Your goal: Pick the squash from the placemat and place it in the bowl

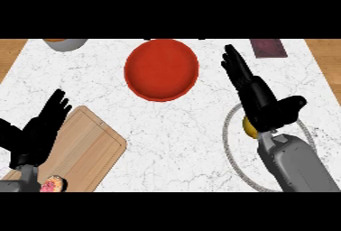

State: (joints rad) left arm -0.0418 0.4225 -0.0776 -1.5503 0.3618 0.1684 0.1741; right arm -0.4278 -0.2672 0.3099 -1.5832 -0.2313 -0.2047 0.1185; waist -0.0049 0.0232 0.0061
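Note:
The red bowl (162, 68) sits at the back middle of the marble counter. A yellow squash (250, 127) lies on a round white placemat (230, 135) with a grey rim at the right; only a sliver of the squash shows beside my right wrist. My right hand (256, 92) hovers over the placemat, fingers straight and pointing away toward the far edge, open and holding nothing. At the lower left, above the cutting board, my left hand (41, 126) rests open with its fingers up.
A wooden cutting board (83, 151) lies at the lower left with a pink-sprinkled item (53, 185) at its near end. At the back left stands a grey cup (65, 44), and a dark red object (269, 48) lies at the back right. Wooden floor borders the counter on both sides.

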